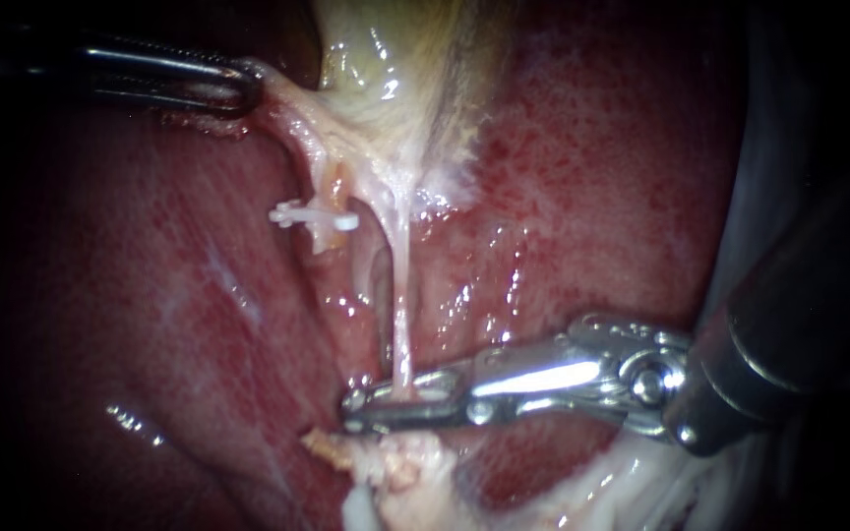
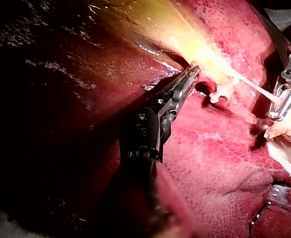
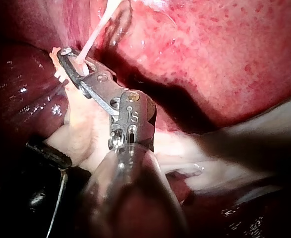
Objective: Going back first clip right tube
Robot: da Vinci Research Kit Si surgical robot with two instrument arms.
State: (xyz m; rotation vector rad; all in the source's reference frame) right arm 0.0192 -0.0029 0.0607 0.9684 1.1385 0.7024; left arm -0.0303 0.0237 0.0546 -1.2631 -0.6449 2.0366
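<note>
One white clip (image 1: pixel 315 216) is sitting across the left tube (image 1: pixel 319 162), which is running down from the yellowish gallbladder (image 1: pixel 395 59) over the glistening red liver (image 1: pixel 150 295). Just beside it, the thin right tube (image 1: pixel 402 315) is stretching down into my right instrument (image 1: pixel 386 405), whose jaws are standing slightly apart with the tube lying between them. My left instrument (image 1: pixel 248 87), coming in from the upper left, is clamping both jaws on pale tissue (image 1: pixel 282 103) at the gallbladder's left edge. Both shafts are fading into darkness, and the right tube's lower end is hiding behind the jaws.
</note>
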